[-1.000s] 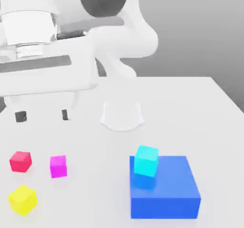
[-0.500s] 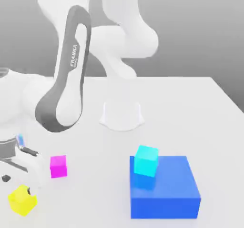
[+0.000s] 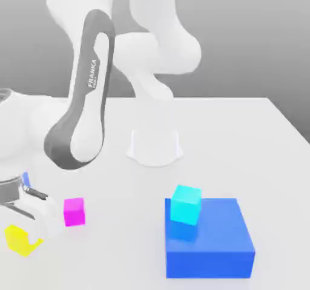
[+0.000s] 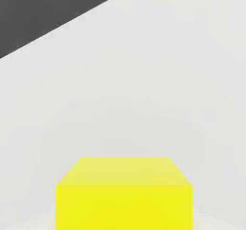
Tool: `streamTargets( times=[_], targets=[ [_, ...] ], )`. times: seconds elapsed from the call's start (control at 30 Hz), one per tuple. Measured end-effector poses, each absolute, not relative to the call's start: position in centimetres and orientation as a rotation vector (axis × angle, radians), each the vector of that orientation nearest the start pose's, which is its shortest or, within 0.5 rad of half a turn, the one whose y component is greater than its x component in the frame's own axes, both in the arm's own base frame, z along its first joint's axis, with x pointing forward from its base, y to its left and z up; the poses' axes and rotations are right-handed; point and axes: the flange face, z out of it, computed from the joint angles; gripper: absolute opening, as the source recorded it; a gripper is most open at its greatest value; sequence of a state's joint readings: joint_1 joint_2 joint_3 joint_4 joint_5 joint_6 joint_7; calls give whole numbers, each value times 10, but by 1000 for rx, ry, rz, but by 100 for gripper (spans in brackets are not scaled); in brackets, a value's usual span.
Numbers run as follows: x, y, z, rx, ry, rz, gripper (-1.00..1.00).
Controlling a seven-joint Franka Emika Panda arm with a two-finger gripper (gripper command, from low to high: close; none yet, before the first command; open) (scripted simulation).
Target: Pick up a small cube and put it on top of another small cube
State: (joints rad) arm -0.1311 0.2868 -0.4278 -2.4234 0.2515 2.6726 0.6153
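The gripper [image 3: 24, 231] is clenched on the yellow cube [image 3: 19, 240] at the exterior view's lower left, low over the white surface [image 3: 242, 137]. A magenta cube [image 3: 74, 211] sits just beside it, and well to the right a cyan cube [image 3: 185, 204] rests on a large blue block [image 3: 212, 240].

small cube [image 3: 18, 239] at exterior view's left — block [image 3: 209, 240] right | another cube [image 3: 186, 204] on block
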Motion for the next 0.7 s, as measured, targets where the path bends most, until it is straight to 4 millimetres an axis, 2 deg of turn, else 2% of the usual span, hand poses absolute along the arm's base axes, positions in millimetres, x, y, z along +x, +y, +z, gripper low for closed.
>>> streamTargets(
  times=[0.17,0.4,0.43,0.5,0.67,0.7],
  targets=[
    [358,-300,222,-2186,2270,-2,-100],
    [280,-325,239,-1777,2593,-1,-100],
    [274,-327,236,-1744,2613,-3,-100],
    [279,-322,225,-1751,2606,-5,-100],
    [277,-322,183,-1745,2611,-4,-100],
    [276,-321,177,-1744,2613,-2,100]
  ],
)
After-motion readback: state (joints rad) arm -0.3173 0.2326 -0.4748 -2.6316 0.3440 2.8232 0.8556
